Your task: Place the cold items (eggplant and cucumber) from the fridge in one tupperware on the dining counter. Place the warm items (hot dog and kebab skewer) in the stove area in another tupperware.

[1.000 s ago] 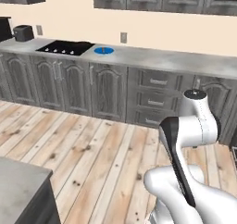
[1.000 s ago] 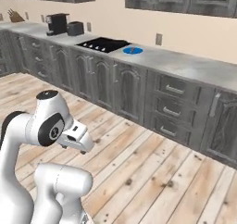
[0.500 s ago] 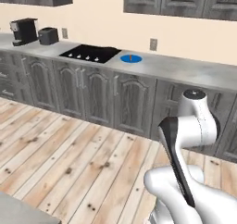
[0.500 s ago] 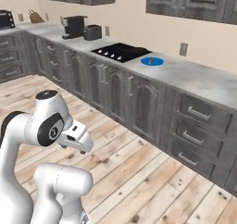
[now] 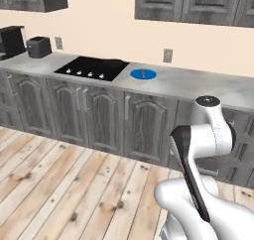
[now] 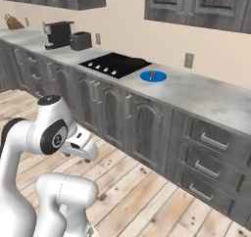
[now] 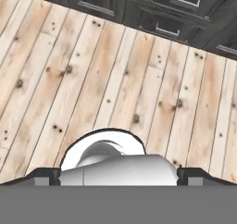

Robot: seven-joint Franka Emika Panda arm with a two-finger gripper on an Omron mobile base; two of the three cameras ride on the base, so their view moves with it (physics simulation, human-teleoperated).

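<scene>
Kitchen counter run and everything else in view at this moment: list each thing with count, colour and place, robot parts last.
counter: one, grey stone, along the back wall
cooktop: one, black, set into the counter
blue plate: one, on the counter right of the cooktop, a small brownish item on it, too small to identify
coffee machine: one, black, far left of the counter
toaster: one, dark grey, beside the coffee machine
knife block: one, tan, far left end
wall outlets: three, grey, on the wall above the counter
floor: light wood planks
arm: one, white with dark joints, folded over the base
gripper: open, over the floor
</scene>
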